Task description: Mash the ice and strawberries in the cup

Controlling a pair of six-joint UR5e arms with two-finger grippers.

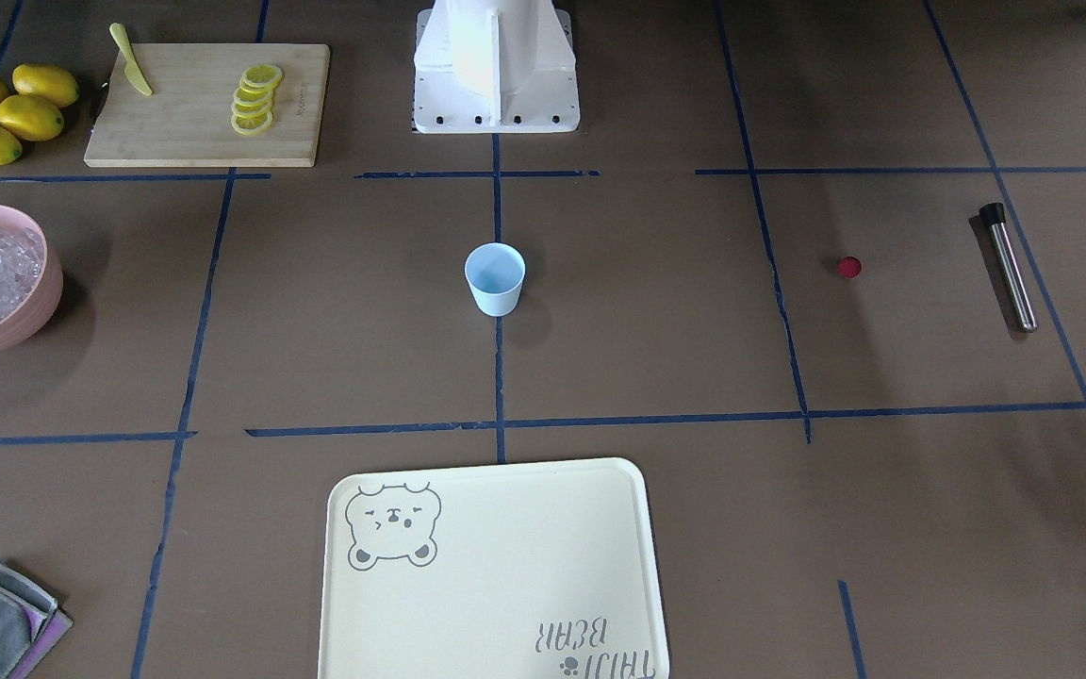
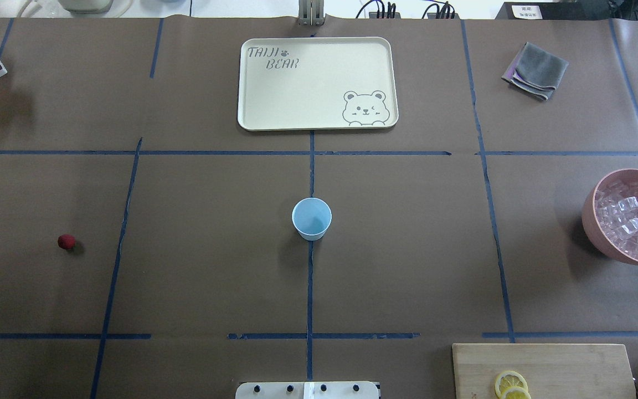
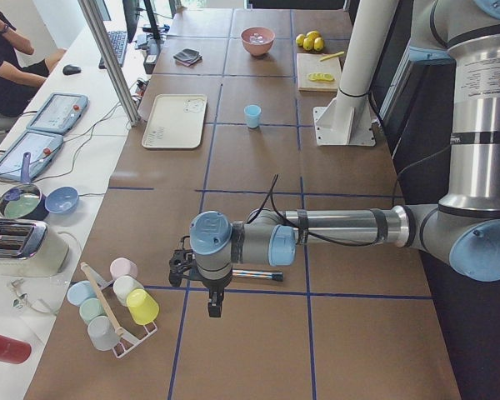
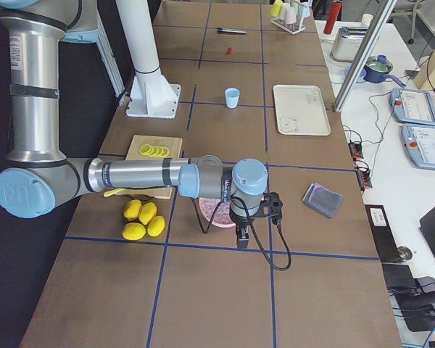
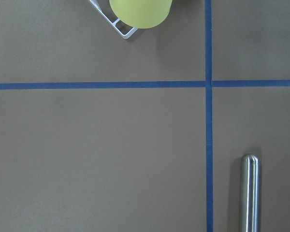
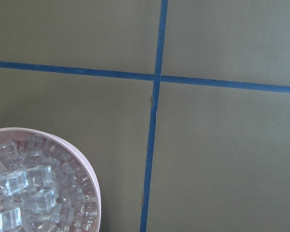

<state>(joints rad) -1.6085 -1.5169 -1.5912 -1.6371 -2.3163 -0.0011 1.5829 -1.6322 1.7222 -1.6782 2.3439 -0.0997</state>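
Overhead exterior: tray (image 2: 319, 94) beyond cup (image 2: 312, 218) reads "TAIJI BEAR".

long table covered in brown paper (image 2: 407, 249), ruled into rectangles by blue tape lines (image 2: 310, 288); narrow white side bench (image 3: 96, 179) along the operators' edge carrying a silver toaster (image 3: 12, 246); lighting even and diffuse.

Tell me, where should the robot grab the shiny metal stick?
The stick lies flat on the table, its long round sides free. I'd come straight down from above and pinch across the middle of its steel shaft, away from the black end.
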